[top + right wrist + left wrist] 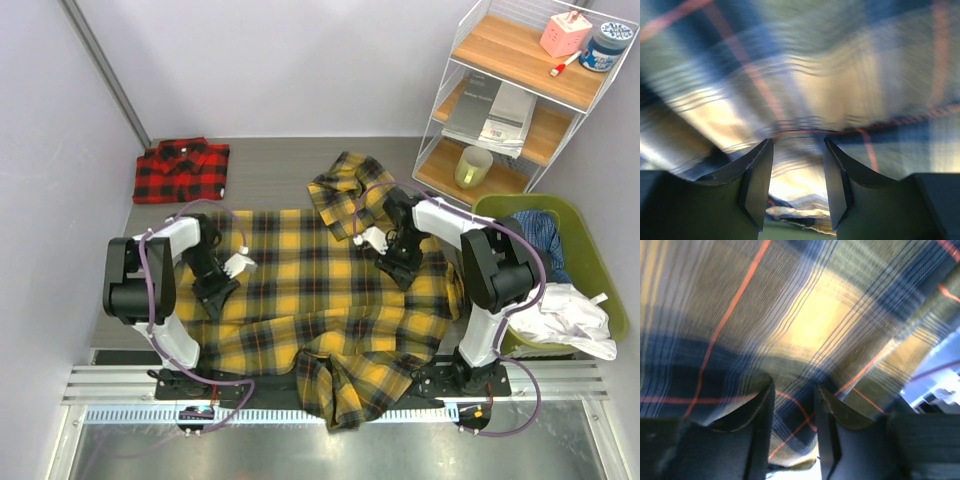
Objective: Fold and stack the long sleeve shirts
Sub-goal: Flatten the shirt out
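Yellow shirt (310,290) lying spread out; left gripper (238,265) on its left part and right gripper (372,239) on its right part are both open, holding no cloth.

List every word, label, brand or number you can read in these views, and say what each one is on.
No text can be read in any view.
On the blue-lidded jar: markings too small to read.
On the stack of papers: print too small to read.
On the pink box: nothing to make out.
On the yellow plaid shirt and the red plaid shirt: no lettering shows; both wrist views give only blurred cloth.
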Action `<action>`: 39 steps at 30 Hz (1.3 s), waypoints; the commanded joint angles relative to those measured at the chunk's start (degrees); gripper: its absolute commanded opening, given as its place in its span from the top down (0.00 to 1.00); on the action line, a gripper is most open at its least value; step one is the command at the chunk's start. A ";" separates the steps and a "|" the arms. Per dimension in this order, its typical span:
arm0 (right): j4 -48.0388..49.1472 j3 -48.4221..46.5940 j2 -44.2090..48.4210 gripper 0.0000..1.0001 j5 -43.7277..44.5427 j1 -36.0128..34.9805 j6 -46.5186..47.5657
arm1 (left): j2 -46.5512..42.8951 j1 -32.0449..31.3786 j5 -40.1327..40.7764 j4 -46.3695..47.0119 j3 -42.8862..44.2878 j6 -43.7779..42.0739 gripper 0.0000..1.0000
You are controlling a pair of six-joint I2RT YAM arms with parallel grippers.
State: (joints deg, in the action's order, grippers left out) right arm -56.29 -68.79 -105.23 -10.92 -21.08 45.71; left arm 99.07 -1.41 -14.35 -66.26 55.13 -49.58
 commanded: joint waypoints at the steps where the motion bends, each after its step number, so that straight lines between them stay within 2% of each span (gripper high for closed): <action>1: -7.69 -8.61 3.81 0.50 -9.03 0.42 -0.01 | -0.28 4.92 -7.05 -6.67 8.73 -3.06 0.54; 2: -7.34 -11.60 3.37 0.49 -9.90 2.43 -1.40 | 1.11 6.67 -9.45 -8.08 12.07 -3.15 0.52; 3: -6.91 -18.32 1.45 0.48 -11.65 3.41 -2.55 | 1.91 7.38 -11.99 -8.97 19.24 -2.98 0.51; 5: -6.55 -26.17 -1.98 0.46 -13.51 6.21 -6.22 | 3.49 8.00 -16.82 -10.64 25.34 -2.01 0.46; 6: -6.03 -33.61 -5.48 0.44 -15.08 6.75 -7.64 | 4.55 7.91 -17.98 -10.38 30.68 -1.40 0.45; 7: -5.33 -37.08 -6.99 0.42 -15.53 7.19 -9.14 | 4.99 7.91 -19.13 -8.73 32.65 0.35 0.40; 8: -2.97 -42.51 -8.49 0.41 -15.80 7.37 -10.37 | 5.34 7.91 -22.10 -7.32 34.58 1.32 0.39; 10: -0.15 -46.41 -12.43 0.40 -15.54 7.02 -13.45 | 6.22 7.65 -25.62 0.13 37.57 5.18 0.36; 12: 4.34 -50.71 -15.43 0.40 -14.14 6.41 -17.30 | 7.01 5.29 -27.83 7.25 38.90 15.71 0.35; 13: 5.22 -52.39 -18.84 0.40 -12.83 6.32 -18.19 | 8.67 3.97 -27.84 14.42 40.39 19.22 0.35; 14: 6.71 -55.80 -20.26 0.40 -11.59 6.23 -19.42 | 9.38 1.96 -27.75 17.80 41.19 26.92 0.35; 15: 7.68 -57.57 -21.84 0.37 -10.71 6.23 -20.65 | 10.61 -0.67 -26.97 24.36 42.15 30.21 0.34; 18: 11.02 -62.58 -26.68 0.30 -7.55 6.40 -23.12 | 16.75 -5.61 -25.12 33.62 47.15 42.76 0.33; 20: 15.23 -62.69 -27.92 0.25 -5.18 6.49 -24.35 | 22.99 -8.94 -22.49 35.66 53.37 46.49 0.33; 22: 19.79 -61.90 -28.19 0.16 -3.42 6.49 -25.23 | 27.21 -10.54 -20.91 37.60 57.52 51.32 0.34; 24: 21.31 -61.55 -29.06 0.13 -2.36 6.67 -25.59 | 33.01 -12.47 -19.76 39.01 62.78 53.88 0.34; 27: 23.42 -61.81 -30.64 0.12 -1.30 7.28 -26.99 | 39.07 -14.23 -15.28 40.06 67.80 55.65 0.34; 32: 25.35 -61.99 -31.88 0.12 -3.49 8.42 -29.10 | 43.93 -15.99 -9.83 41.82 70.46 55.13 0.37; 38: 24.92 -60.85 -33.02 0.14 -6.22 9.30 -29.01 | 48.15 -16.78 -6.22 40.60 73.97 54.59 0.48; 39: 24.92 -60.67 -33.11 0.14 -6.48 9.48 -29.01 | 48.76 -16.70 -6.04 39.81 74.93 54.77 0.53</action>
State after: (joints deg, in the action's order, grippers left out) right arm -33.54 -128.51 -137.71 -15.11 -12.05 17.72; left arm 145.45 -17.74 -23.94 -26.83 126.13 4.43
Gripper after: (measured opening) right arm 0.868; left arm 0.532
